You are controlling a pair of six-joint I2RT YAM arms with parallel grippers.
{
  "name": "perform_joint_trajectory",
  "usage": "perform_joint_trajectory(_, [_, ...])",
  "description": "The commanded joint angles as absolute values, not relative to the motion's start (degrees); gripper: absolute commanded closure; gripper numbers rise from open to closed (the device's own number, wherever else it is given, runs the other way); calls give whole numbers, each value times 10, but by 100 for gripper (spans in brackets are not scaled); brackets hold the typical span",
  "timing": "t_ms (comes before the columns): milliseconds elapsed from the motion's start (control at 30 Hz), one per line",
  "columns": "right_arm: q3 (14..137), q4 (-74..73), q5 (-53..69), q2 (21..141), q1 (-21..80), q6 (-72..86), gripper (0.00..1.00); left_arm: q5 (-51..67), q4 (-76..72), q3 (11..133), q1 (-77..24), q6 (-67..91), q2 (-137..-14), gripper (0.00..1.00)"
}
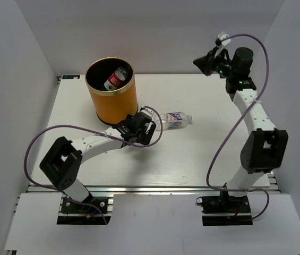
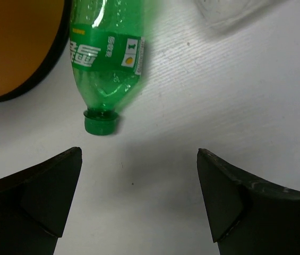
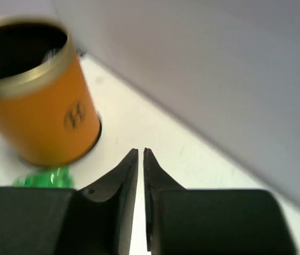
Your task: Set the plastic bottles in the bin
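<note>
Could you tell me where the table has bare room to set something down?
Bare: the table between the two arm bases, nearer than the clear bottle; also from that bottle across to the right arm. Crowded: at the foot of the bin, where the green bottle and open left claw are.

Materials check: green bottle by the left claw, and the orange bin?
Green translucent bottle: probably thin plastic; the wall is see-through, glossy and dimpled. Tall orange cylindrical bin: smooth satin wall with a pale gold, metallic-looking rim; metal or coated board, cannot tell.
</note>
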State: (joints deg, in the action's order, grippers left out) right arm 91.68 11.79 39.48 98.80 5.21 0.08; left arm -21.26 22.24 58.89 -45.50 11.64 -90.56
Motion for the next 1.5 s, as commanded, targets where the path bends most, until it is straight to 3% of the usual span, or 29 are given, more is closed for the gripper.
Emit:
perform_joint_trajectory(0, [833, 34, 453, 927, 53, -87, 81, -258, 163, 611, -448, 78, -905, 1])
perform_joint_trajectory(167, [702, -17, 476, 845, 40, -102, 66, -288, 156, 649, -448, 55, -953, 1])
perform_joint_trajectory(300, [640, -32, 481, 806, 39, -102, 62, -297, 156, 683, -443, 43, -1001, 1])
perform_joint_trajectory(600, [595, -48, 486, 758, 30, -107, 62, -371, 191, 750, -438, 54, -1092, 1])
perform_joint_trajectory(900, [575, -51, 487, 748, 29, -103, 60, -351, 209, 760, -427, 54, -1130, 1])
perform_joint_trajectory(1000, [581, -61, 483, 751, 29, -111, 58, -321, 209, 755, -427, 61, -1142, 11])
perform_joint_trajectory(1033, [584, -68, 482, 754, 29, -113, 54, -316, 218, 755, -427, 61, -1150, 13])
perform_joint_trajectory(1067, [585, -72, 482, 755, 29, -115, 43, -310, 225, 755, -427, 61, -1155, 15])
perform_joint_trajectory(1133, [587, -78, 483, 758, 29, -123, 40, -303, 225, 755, -427, 67, -1155, 19])
perform_joint_trajectory(1167, [587, -82, 482, 758, 29, -126, 36, -295, 225, 750, -427, 67, -1155, 28])
perform_joint_trajectory(1367, [590, -93, 484, 764, 29, -139, 35, -258, 217, 750, -427, 67, -1155, 62])
perform_joint_trajectory(1400, [591, -95, 486, 765, 29, -141, 35, -246, 217, 750, -427, 67, -1155, 72])
perform_joint_trajectory(1467, [600, -104, 485, 770, 30, -155, 35, -229, 217, 750, -427, 67, -1144, 79])
